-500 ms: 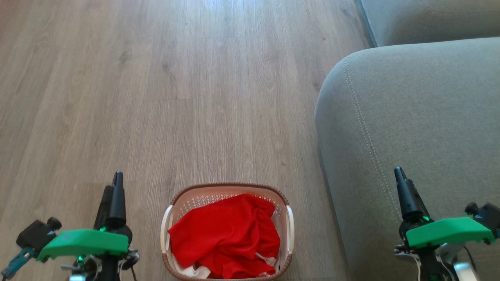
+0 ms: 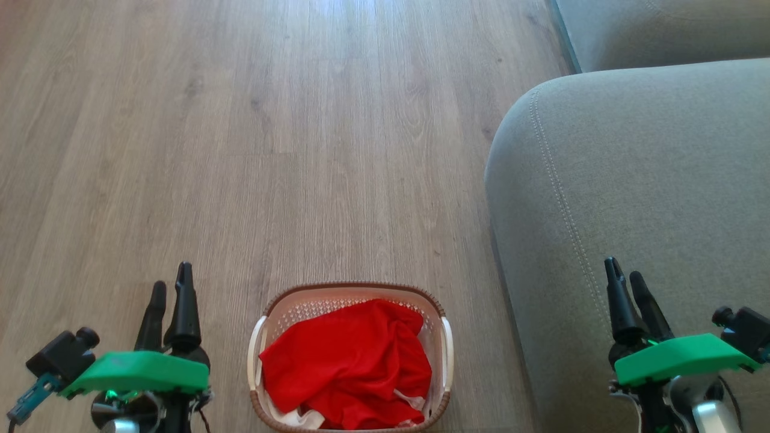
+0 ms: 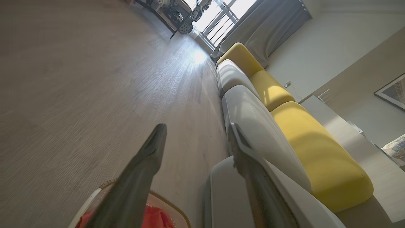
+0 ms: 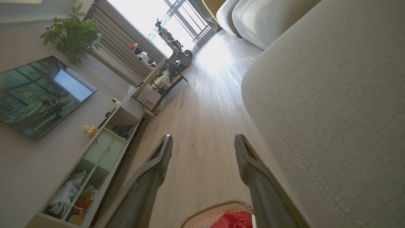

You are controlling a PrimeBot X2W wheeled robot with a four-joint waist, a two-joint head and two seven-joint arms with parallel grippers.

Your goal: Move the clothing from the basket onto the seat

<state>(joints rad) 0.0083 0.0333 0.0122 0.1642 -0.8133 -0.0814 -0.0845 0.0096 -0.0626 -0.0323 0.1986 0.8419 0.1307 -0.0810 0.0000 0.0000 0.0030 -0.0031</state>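
Note:
A cream basket (image 2: 446, 343) with a brown rim and white side handles stands on the wood floor at the bottom middle of the head view. Bright red clothing (image 2: 349, 367) fills it, with a bit of white fabric (image 2: 301, 419) showing at its near edge. The grey-green seat (image 2: 649, 180) with pale double stitching rises to the basket's right. My left gripper (image 2: 171, 287) hangs open to the left of the basket, above the floor. My right gripper (image 2: 624, 276) hangs open over the seat's front part. The basket rim (image 3: 164, 196) and red cloth (image 3: 155, 218) peek in below my left fingers. The basket's edge (image 4: 221, 205) appears low in the right wrist view.
Wood floor (image 2: 271, 150) stretches ahead and to the left. A second grey cushion (image 2: 662, 30) lies beyond the seat. Yellow back cushions (image 3: 316, 152) line the sofa. A TV (image 4: 38, 95), low cabinet (image 4: 101, 148) and small table (image 4: 158, 85) stand along the far wall.
Both grippers have turned on their wrists, so two fingers of each now stand apart in the head view. The basket and clothing have not moved.

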